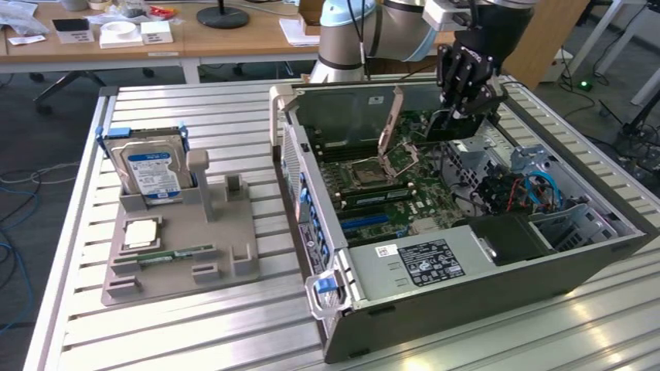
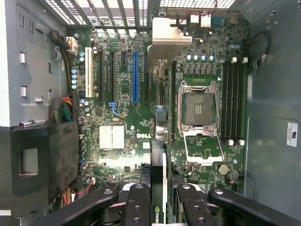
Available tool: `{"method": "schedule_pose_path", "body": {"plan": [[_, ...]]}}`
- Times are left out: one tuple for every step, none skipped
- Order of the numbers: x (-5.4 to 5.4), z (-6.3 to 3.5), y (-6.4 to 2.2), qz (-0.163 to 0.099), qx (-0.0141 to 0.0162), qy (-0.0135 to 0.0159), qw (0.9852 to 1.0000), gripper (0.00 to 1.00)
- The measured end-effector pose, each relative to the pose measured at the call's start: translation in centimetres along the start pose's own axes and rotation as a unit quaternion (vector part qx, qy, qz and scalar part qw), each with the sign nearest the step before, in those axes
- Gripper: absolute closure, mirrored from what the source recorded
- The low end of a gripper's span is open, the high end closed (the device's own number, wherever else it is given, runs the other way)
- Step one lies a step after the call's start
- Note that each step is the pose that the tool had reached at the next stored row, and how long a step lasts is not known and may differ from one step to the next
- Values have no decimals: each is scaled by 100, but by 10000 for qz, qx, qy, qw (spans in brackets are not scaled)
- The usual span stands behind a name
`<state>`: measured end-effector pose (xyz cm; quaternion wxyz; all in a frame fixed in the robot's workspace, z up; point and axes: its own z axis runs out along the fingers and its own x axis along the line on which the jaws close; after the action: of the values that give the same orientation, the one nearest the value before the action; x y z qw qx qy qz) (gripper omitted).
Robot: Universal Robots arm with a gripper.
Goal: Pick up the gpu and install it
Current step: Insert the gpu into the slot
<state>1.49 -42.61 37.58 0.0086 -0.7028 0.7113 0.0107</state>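
- Exterior view: the black multi-link gripper (image 1: 461,108) hangs inside the walls of the open computer case (image 1: 464,286), at the end nearest the arm's base. Its fingers are clamped on the gpu (image 1: 452,127), a dark flat card held on edge above the motherboard (image 1: 397,205) and not seated.
- Exterior view: the case lies side-down on a ribbed aluminium table (image 1: 206,325). Toward the exterior view's left, well apart from the case, a grey moulded fixture (image 1: 222,232) carries an upright hard drive (image 1: 151,166) with a blue-white label and a narrow green memory stick (image 1: 175,253) lying flat.
- Exterior view: room is tight on the exterior view's right of the card, where blue cables (image 1: 539,189) and bare metal brackets stand near.
- Wrist view: the gpu (image 2: 159,174) appears edge-on between the black fingers (image 2: 136,207), which press on both faces. Its silver end bracket (image 2: 165,36) sits toward the perforated rear wall.
- Wrist view: the green board below shows a long blue slot (image 2: 135,77), a finned silver heatsink (image 2: 112,137) and an open CPU socket (image 2: 200,106). The card's edge runs between the blue slot and the socket. Which slot lies beneath it cannot be told.
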Motion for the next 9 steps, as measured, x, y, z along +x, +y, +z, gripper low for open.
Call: {"method": "schedule_pose_path", "body": {"plan": [[0,3,0,0,0,-1,10000,74],[0,9,2,0,0,-2,10000,74],[1,18,4,0,0,-1,10000,74],[1,30,6,1,0,-1,10000,74],[0,44,8,0,0,0,10000,74],[1,59,11,0,0,0,10000,74],[1,75,13,0,0,0,10000,74],[1,91,15,0,0,-1,10000,74],[2,106,17,0,0,-1,10000,74]]}}
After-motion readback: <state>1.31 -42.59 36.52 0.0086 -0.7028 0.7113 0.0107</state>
